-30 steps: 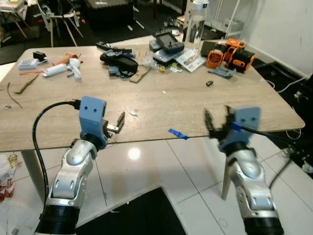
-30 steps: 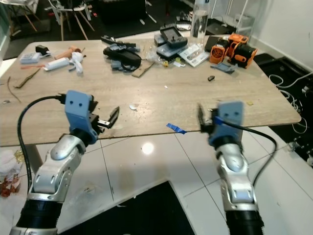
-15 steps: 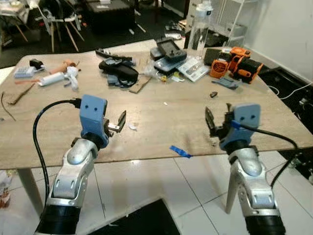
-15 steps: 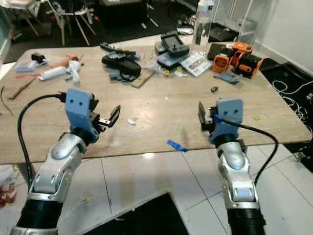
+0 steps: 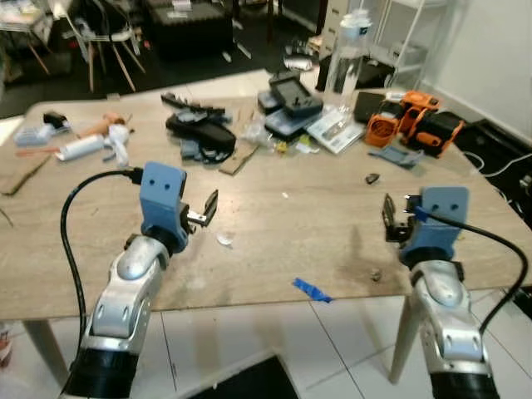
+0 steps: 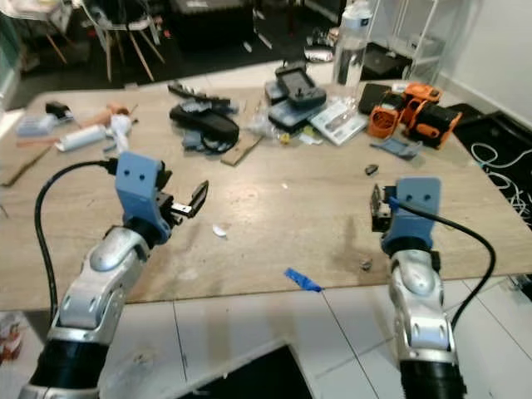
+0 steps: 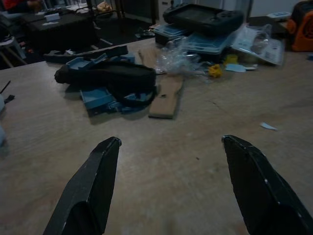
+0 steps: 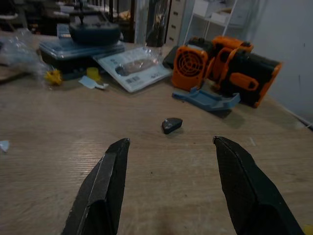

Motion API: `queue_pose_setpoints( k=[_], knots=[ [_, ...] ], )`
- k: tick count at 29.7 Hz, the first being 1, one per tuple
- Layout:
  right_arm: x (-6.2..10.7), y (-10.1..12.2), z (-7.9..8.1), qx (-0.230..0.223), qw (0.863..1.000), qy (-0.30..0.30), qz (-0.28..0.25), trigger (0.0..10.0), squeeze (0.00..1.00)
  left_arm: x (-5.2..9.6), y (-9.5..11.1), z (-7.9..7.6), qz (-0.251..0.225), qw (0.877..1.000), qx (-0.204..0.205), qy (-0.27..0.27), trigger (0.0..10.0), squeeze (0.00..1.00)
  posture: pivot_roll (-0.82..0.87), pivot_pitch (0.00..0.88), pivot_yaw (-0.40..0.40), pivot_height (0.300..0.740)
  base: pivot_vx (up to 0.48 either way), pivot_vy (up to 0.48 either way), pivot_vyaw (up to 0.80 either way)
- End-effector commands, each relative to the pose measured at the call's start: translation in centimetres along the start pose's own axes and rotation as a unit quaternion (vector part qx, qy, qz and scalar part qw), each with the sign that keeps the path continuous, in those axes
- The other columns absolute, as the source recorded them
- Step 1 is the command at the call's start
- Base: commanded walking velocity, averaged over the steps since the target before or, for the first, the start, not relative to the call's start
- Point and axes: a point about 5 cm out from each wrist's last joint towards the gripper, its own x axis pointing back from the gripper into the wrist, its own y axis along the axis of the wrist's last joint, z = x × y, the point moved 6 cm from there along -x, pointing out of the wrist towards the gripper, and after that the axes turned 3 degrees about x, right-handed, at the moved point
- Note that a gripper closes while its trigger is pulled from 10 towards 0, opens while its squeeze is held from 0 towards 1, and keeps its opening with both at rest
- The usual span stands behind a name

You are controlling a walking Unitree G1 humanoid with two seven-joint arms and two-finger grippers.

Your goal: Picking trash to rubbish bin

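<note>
both grippers hover over the pale wooden tabletop (image 5: pixel 274 241), fingers spread apart and holding nothing. a small white paper scrap (image 5: pixel 224 239) lies just beyond the left gripper (image 5: pixel 205 211); a small dark lump (image 8: pixel 171 125) lies ahead between the right gripper's (image 8: pixel 168 183) fingers.

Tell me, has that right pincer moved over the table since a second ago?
Yes. The right pincer has gone forward over the wooden table: it was back by the blue tape scrap at the near edge, now well past it.

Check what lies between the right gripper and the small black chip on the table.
Bare wood tabletop separates the right gripper from the small black chip in the right wrist view.
</note>
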Motion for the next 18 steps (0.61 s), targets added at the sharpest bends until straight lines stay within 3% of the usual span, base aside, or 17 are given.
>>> queue_pose_setpoints(
  k=[1,18],
  knots=[
    [0.33,-0.51,-0.44,0.004,1.000,-0.009,0.011,10.0,0.00,0.16,-0.67,0.04,0.013,1.000,0.001,0.000,10.0,0.00,-0.05,0.140,0.062,0.740,0.349,0.000,0.00],
    [0.51,-0.85,-1.09,-0.002,1.000,-0.021,0.021,10.0,0.00,-0.01,-0.78,-0.11,0.015,1.000,0.003,0.001,10.0,0.00,-0.06,0.148,0.061,0.740,0.339,0.000,0.00]
  ],
)
